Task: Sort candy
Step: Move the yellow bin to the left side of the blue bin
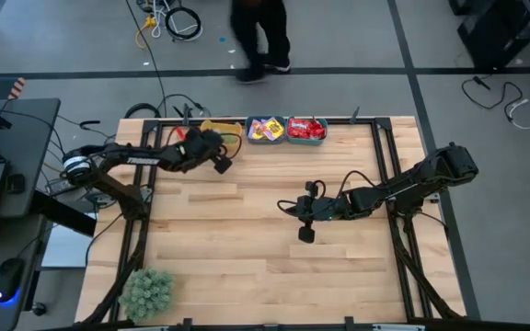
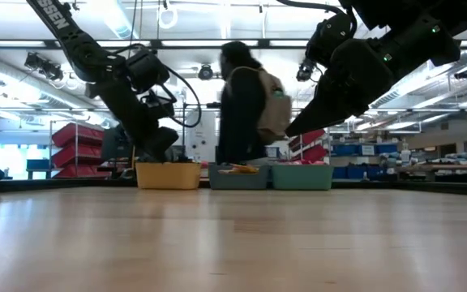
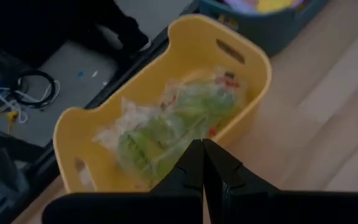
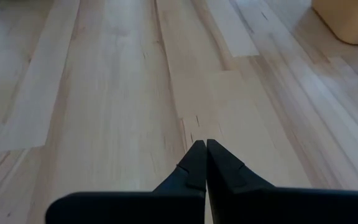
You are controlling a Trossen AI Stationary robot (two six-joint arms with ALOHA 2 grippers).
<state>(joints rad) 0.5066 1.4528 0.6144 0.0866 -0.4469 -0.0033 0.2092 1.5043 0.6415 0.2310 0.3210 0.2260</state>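
The candy lies sorted in three bins along the table's far edge. Pale green pieces in clear wrappers (image 3: pixel 166 124) fill the yellow bin (image 3: pixel 253 68). Yellow-and-purple packets (image 1: pixel 265 128) lie in one teal bin and red packets (image 1: pixel 306 128) in the teal bin to its right. My left gripper (image 3: pixel 202 152) is shut and hangs over the yellow bin's near rim (image 1: pixel 217 142), holding nothing. My right gripper (image 4: pixel 202 149) is shut above bare wood at mid-table (image 1: pixel 286 206), also holding nothing.
A green fuzzy plant ball (image 1: pixel 147 292) sits at the near left corner. A person (image 1: pixel 260 37) walks on the floor past the far edge, and shows behind the bins in the low view (image 2: pixel 246 105). Bare wooden tabletop (image 1: pixel 247 257) spreads across the middle and near side.
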